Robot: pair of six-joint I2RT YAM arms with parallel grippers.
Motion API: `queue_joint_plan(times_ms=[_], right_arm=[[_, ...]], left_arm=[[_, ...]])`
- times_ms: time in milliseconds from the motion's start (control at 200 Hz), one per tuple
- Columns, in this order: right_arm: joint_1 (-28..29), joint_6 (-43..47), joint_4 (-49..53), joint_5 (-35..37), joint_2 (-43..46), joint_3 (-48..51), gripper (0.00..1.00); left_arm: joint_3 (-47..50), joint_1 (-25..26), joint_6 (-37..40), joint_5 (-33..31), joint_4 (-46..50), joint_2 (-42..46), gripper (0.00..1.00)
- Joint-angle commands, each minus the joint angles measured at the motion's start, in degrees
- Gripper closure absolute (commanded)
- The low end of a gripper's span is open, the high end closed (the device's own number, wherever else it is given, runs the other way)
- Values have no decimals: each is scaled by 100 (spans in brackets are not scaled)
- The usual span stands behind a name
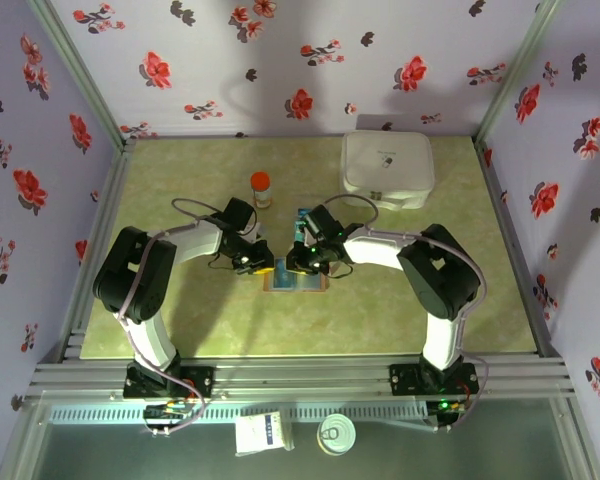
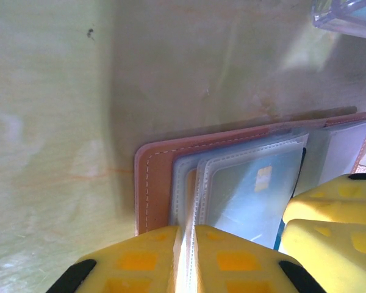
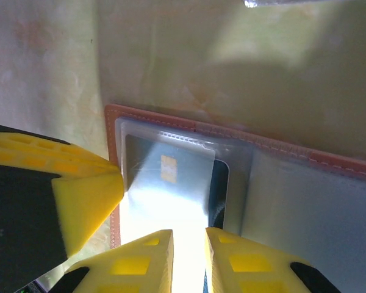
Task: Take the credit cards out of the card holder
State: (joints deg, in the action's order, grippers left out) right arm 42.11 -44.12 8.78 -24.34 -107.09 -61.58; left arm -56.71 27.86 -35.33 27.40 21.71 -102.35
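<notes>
Card holder (image 1: pixel 295 283): brown, opened flat near the middle of the tabletop, between the two wrists. I list the rest of my remote view from the largest item down.

Green marbled tabletop (image 1: pixel 310 335): carries everything and is walled on three sides by floral-print panels (image 1: pixel 280 60).

Two arms: both reach inward from the near edge, their wrists meeting over the card holder.

White rounded-square case (image 1: pixel 387 170): at the far right corner, well apart from the work.

Detail of the card holder: its stitched rim (image 2: pixel 147 183) lies against the tabletop, with several clear sleeves layered over the inner face.

Left end effector (image 2: pixel 186 229): partly open at the holder's left end, with a thin pale leaf of clear sleeve (image 2: pixel 186 183) between its yellow fingers.

Right end effector (image 3: pixel 189 232): jaws partly open over the near edge of the teal credit card (image 3: pixel 165 177), which sits in a sleeve at the same end. Glare hides what lies between the tips, so I cannot tell whether the card, alone or with its sleeve, is gripped. The two end effectors stand just beside each other.

Bottle (image 1: pixel 261 188): small, orange-capped and upright, on the far side of the left wrist.

Gold chip (image 3: pixel 168 168): on the face of the teal credit card, showing through the sleeve.
</notes>
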Motion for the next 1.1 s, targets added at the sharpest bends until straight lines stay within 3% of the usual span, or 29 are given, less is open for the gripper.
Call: queue_joint_plan(times_ms=[0, 170, 725, 1095], right_arm=[[1, -56, -7, 32, -85, 123, 78], [8, 121, 397, 469, 122, 124, 78], [-1, 88, 328, 298, 496, 108, 78], [-11, 24, 150, 87, 166, -11, 77]], left_arm=[[110, -9, 134, -255, 309, -22, 86], [29, -2, 147, -259, 382, 3, 86], [-294, 102, -31, -201, 580, 688, 86], [-240, 414, -110, -221, 254, 54, 100]])
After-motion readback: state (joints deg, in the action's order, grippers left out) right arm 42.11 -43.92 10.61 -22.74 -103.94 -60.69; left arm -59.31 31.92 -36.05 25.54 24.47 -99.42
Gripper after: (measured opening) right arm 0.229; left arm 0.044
